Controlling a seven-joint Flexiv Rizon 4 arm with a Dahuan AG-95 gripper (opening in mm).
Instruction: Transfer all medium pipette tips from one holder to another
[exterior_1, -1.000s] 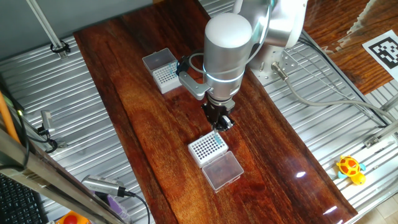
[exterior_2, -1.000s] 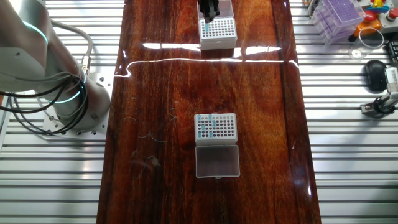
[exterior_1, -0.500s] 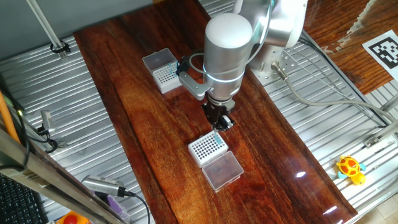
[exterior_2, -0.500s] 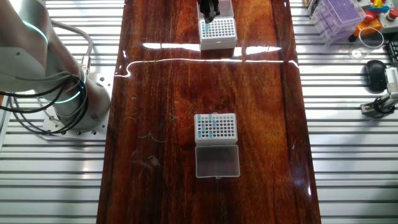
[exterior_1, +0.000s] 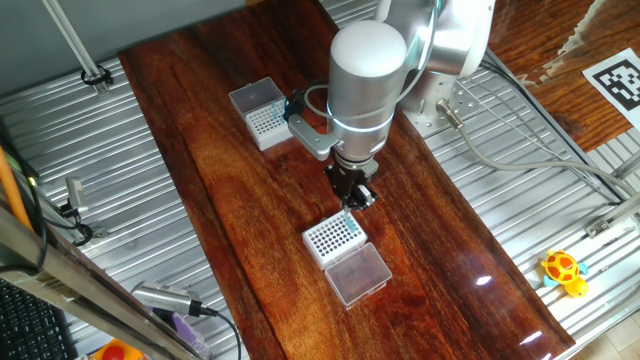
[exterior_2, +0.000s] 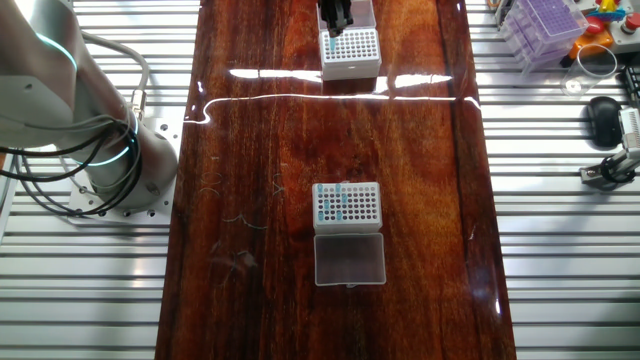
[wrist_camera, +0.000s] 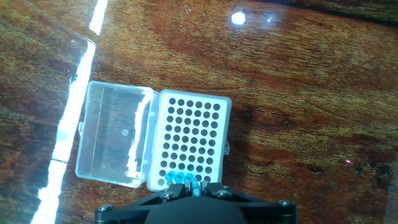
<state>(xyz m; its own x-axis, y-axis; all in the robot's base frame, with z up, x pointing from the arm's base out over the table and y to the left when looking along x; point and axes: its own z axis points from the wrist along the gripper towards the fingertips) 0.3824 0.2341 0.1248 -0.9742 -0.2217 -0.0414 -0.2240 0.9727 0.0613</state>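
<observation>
The arm (exterior_1: 368, 75) hangs over the dark wooden table (exterior_1: 240, 190), its gripper (exterior_1: 352, 192) above the near edge of the bold-holed rack (wrist_camera: 189, 142), clear lid (wrist_camera: 115, 140) open to its left. I cannot tell how wide the fingers are. A few teal tips (wrist_camera: 181, 178) sit in its nearest row; more tips (exterior_2: 341, 203) stand in the other rack (exterior_2: 347, 204).

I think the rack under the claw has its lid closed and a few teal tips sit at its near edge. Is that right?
Not quite: the hand view shows the lid lying open beside the rack. The teal tips do sit at its near edge, by the claw.
</observation>
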